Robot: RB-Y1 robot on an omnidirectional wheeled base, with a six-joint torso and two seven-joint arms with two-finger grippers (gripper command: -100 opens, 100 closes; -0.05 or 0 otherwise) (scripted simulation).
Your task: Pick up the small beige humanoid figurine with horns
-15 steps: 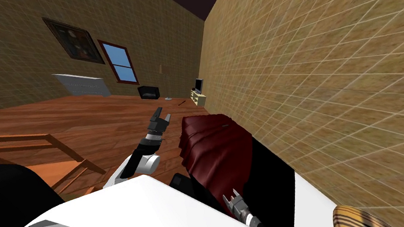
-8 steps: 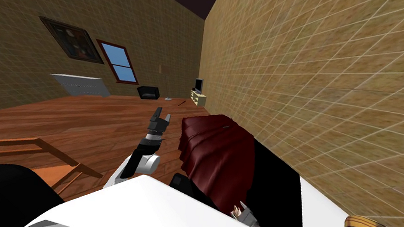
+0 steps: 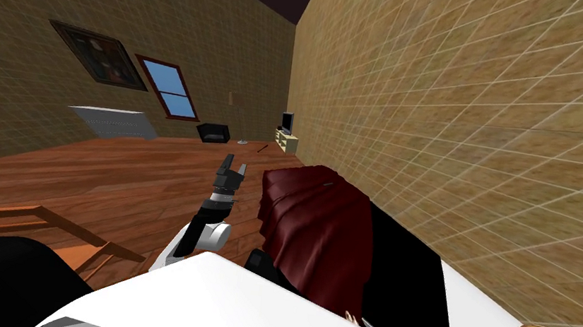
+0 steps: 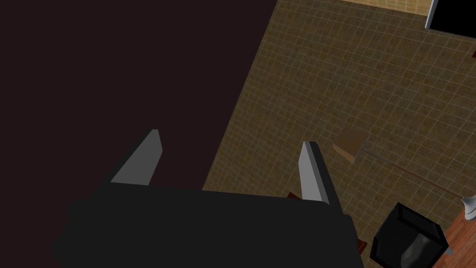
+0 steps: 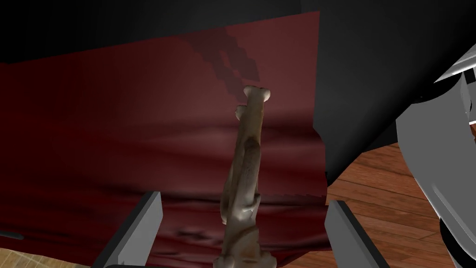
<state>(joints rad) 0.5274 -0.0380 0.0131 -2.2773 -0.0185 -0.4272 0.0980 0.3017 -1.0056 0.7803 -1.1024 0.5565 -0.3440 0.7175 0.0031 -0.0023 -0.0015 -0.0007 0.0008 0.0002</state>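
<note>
Right wrist view: right claw [image 5: 245, 197] has its fingers spread wide, with the small beige figurine [image 5: 245, 167] lying lengthwise between them. It touches neither blade, and one end sits down at the claw body. Behind it a dark red blanket [image 5: 116, 139] drapes over the black side of the bed [image 3: 475, 319], with wood floor [image 5: 372, 186] beside. Head view: left claw [image 3: 231, 167] is raised over the floor, left of the bed, blades apart.

Before the red blanket [image 5: 93, 116], the figurine [image 5: 248, 153] sits between my right tool's [image 5: 246, 200] spread fingers, gaps either side.
</note>
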